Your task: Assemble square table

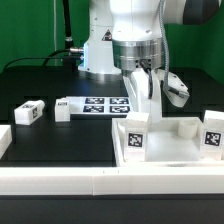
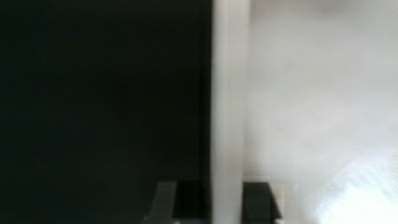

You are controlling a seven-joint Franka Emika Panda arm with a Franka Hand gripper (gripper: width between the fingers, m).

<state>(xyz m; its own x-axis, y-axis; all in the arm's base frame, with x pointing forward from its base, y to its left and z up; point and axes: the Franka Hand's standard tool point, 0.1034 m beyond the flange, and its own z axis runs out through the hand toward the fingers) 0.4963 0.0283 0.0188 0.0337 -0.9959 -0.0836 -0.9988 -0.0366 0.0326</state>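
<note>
End effector clamped on table top rim, wrist view alone showing fingers pinching it, exterior view a loose leg

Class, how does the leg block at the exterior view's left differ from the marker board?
The leg block is chunky; the marker board is long, thin and flat. The leg block is tagged on its sides; the marker board on top. Both are white, on the black table.

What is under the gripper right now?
The gripper is shut on the tabletop rim, a white wall running between its fingers. Black table lies on one side. The contact itself is hidden behind the gripper in the exterior view.
</note>
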